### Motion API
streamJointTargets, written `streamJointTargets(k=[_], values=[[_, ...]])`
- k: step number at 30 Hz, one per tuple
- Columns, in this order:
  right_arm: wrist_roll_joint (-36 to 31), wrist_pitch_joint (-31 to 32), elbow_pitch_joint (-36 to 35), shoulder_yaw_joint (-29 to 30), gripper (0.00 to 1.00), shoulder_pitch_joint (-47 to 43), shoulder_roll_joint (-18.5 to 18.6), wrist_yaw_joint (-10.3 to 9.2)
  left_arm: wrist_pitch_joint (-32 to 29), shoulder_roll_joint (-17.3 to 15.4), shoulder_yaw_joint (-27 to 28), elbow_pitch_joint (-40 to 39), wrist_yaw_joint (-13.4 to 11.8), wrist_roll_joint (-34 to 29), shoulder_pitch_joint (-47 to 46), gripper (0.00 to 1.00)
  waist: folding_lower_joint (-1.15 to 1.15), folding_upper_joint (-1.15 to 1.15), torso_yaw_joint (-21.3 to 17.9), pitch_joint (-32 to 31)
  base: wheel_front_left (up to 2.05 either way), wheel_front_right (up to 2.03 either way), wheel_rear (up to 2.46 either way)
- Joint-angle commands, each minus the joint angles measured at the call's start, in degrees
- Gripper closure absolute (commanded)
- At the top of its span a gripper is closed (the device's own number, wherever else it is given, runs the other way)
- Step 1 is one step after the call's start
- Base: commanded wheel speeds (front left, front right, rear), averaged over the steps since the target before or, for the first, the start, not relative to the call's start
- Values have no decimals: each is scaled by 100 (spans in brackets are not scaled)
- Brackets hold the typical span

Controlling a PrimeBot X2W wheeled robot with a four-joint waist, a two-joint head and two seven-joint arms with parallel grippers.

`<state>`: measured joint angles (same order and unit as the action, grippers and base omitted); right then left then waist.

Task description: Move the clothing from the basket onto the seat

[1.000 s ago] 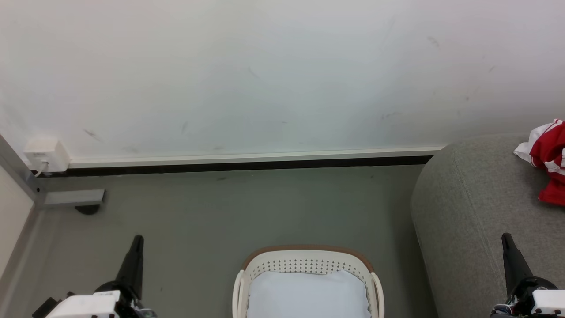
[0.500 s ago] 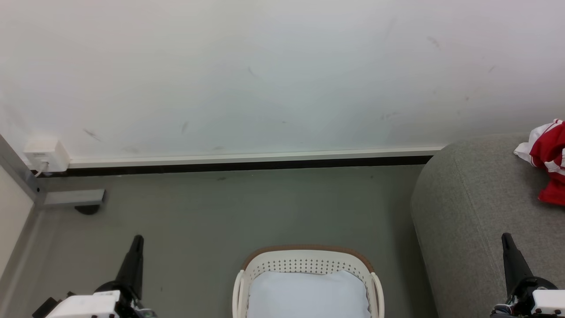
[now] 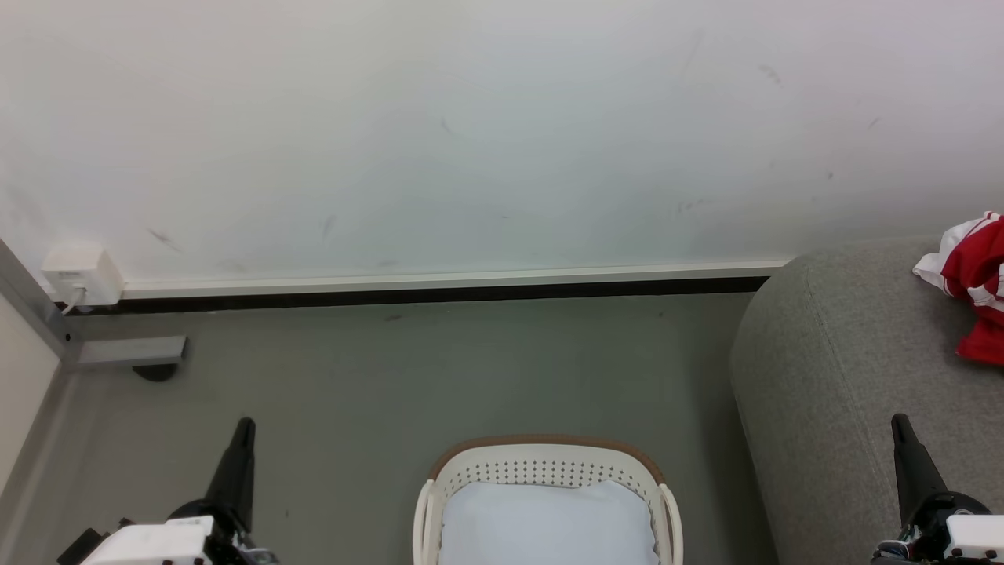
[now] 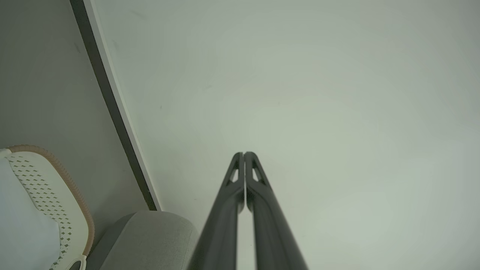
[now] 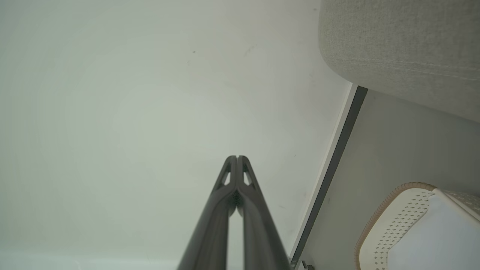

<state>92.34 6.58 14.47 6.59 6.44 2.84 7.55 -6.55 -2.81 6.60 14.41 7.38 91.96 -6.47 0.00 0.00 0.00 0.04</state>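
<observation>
At 6 o'clock in the head view, the basket (image 3: 549, 443) holds a white pad (image 3: 549, 522); red-and-white clothing (image 3: 976, 290) lies on the grey seat (image 3: 831, 377) at 3 o'clock. Left wrist view: the left gripper (image 4: 244, 153) is pressed together, basket at 8 o'clock. Right wrist view: the right gripper (image 5: 237, 157) likewise, seat at 1 o'clock.

Slim dark fingers (image 4: 262, 210), white wrist housings (image 3: 149, 541)
</observation>
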Motion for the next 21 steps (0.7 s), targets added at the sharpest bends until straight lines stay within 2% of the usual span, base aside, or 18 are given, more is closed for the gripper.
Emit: streamJointTargets(k=[1, 21], values=[[4, 20, -35, 16, 100, 36, 7, -12, -25, -11, 12, -11, 30, 72, -36, 100, 0, 0, 0, 0, 0, 0, 0], [4, 20, -35, 16, 100, 36, 7, -12, -25, -11, 12, -11, 30, 72, -36, 100, 0, 0, 0, 0, 0, 0, 0]])
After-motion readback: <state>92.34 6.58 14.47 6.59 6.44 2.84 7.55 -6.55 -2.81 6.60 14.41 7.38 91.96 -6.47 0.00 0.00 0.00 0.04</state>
